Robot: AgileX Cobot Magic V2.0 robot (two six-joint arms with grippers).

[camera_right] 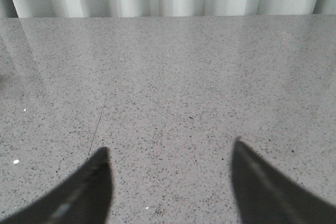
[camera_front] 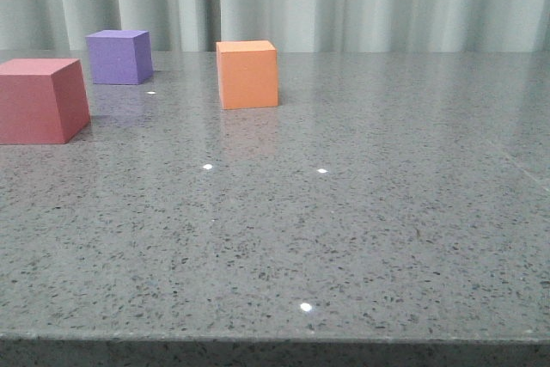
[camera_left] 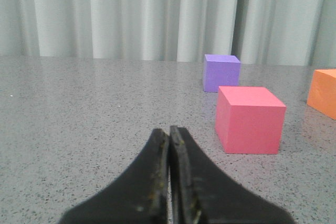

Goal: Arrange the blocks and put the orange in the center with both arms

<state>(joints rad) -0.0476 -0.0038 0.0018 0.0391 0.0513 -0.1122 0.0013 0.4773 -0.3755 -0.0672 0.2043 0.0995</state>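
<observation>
The setting looks like a robot test bench in a lab or studio rather than a home or shop. A broad, polished grey speckled stone-like tabletop (camera_front: 387, 229) fills the front view, reflecting small points of overhead light. Behind it hangs a plain pale pleated curtain (camera_front: 361, 2) that closes off the whole background as a neutral backdrop. The only things on the surface are three plain matte cubes, a red cube (camera_front: 39, 99), a purple cube (camera_front: 119, 57) and an orange cube (camera_front: 247, 74), the sort of simple props used for manipulation trials.
</observation>
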